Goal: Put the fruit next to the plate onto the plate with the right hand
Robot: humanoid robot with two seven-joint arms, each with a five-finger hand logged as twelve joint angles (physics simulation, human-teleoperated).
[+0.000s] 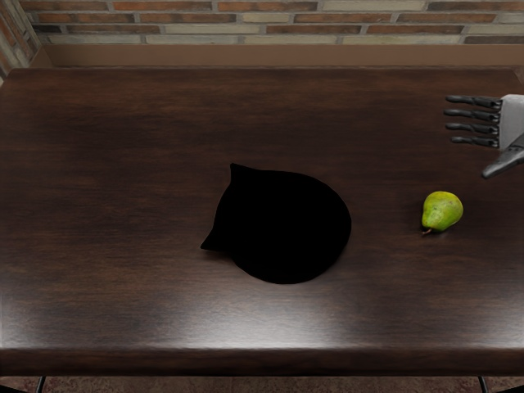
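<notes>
And here's the right hand, coming in from the right edge and hovering over the table with nothing in it: four fingers stretched out straight and level, thumb hanging below, a released, spread pose that looks like a setup for a grasp. The pear lies on its side on the bare wood, nearer the viewer than the hand and clear of it, with no contact between them. It sits to the right of the black plate, near it but apart, which is why the right arm suits this job. The plate, with two ear-like points on its left rim, lies mid-table and holds nothing, so the task looks barely begun. Next, I'd say, the hand has to drop toward the pear and close around it; a rounded fruit lying on its side could roll off under a nudge.
</notes>
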